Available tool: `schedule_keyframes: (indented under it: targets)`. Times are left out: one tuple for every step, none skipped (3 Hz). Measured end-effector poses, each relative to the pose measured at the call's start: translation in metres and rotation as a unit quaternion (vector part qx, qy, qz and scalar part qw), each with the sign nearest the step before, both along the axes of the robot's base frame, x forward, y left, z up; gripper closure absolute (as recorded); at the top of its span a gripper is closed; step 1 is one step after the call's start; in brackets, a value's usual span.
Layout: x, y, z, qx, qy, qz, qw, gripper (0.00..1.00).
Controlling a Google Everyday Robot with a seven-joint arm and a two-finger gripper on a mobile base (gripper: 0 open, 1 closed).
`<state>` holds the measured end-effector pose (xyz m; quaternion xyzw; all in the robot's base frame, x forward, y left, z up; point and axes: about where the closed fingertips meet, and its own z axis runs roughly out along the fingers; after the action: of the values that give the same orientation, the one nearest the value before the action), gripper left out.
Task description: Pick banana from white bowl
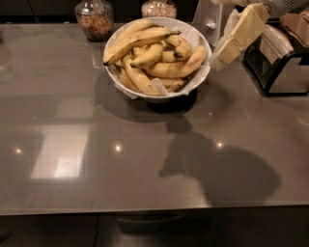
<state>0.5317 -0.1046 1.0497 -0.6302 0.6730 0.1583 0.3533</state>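
Grey glossy desk (63, 120) w/ ceiling-light reflections on its left half. At the back left stands a glass jar (95, 18) of brownish bits. Right of it sits the white bowl (164, 97), paper-lined, heaped w/ bananas. The banana (140, 40) lies on top of the pile toward the bowl's back-left. It is long and slim w/ a dark line along its lower edge, one end over the left rim, the other pointing right toward the bowl's back. Shorter bananas lie below and to the right of it. A second jar (158, 8) stands behind the bowl, partly cut off.

Further right, the pincer (223, 53) – cream-coloured, slanting down from the upper right – hangs just beside the bowl's right rim, near the paper edge; can't tell if it touches. Its fingers are apart. The banana is across the pile from it, to its left, not held. Far right, a black wire stand (280, 67). The arm's shadow (217, 169) falls on the desk in front of the bowl.
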Motion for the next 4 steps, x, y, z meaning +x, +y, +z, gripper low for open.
schedule_keyframes:
  targets:
    - [0.022, 0.016, 0.004, 0.003, -0.031, 0.01, 0.9994, 0.0]
    - [0.054, 0.04, 0.007, 0.018, -0.06, 0.022, 0.9978, 0.0]
    - [0.081, 0.064, 0.003, 0.038, -0.065, 0.034, 0.9966, 0.0]
    - [0.1, 0.082, -0.008, 0.062, -0.05, 0.043, 0.9959, 0.0]
